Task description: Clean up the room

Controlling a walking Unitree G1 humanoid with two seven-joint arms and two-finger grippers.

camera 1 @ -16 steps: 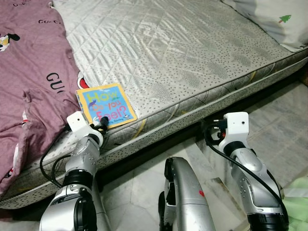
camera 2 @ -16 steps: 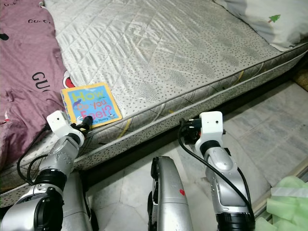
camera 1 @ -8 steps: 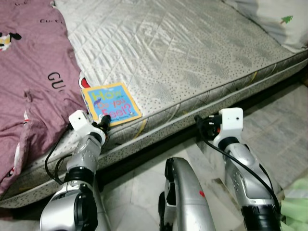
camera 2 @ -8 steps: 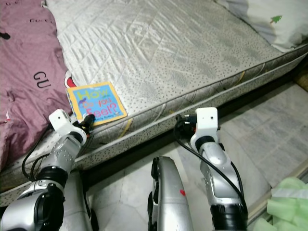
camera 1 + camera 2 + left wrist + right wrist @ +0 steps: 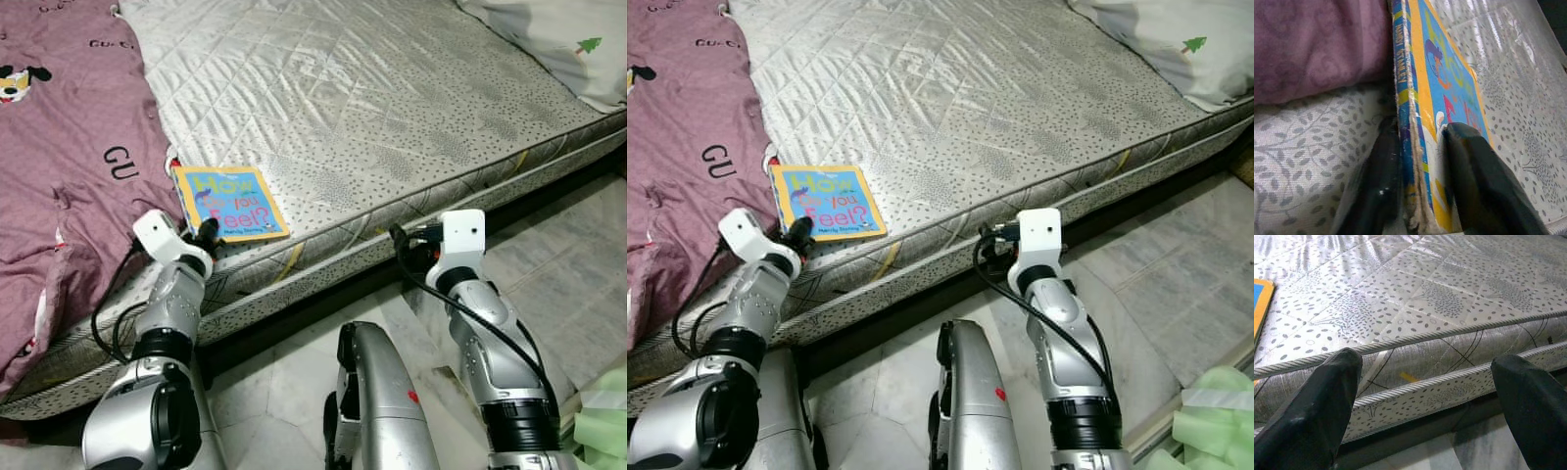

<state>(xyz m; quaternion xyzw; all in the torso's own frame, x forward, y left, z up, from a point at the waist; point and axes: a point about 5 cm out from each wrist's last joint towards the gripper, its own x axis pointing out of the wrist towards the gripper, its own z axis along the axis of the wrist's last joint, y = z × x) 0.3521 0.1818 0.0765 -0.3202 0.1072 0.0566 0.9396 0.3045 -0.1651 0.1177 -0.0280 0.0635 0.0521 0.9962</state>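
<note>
Book [image 5: 231,202] lies on the bed [image 5: 372,108], its edge pinched in the left gripper [image 5: 1420,161] jaws, while the right gripper [image 5: 1425,396] jaws gape wide, holding nothing.

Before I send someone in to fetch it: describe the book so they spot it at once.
On the grey quilted mattress, look near its front edge, right beside the purple printed blanket. The book lies tilted there, its near corner pinched by the left end effector. It is thin and square, bright blue with a yellow border, the only colourful thing on the mattress.
</note>
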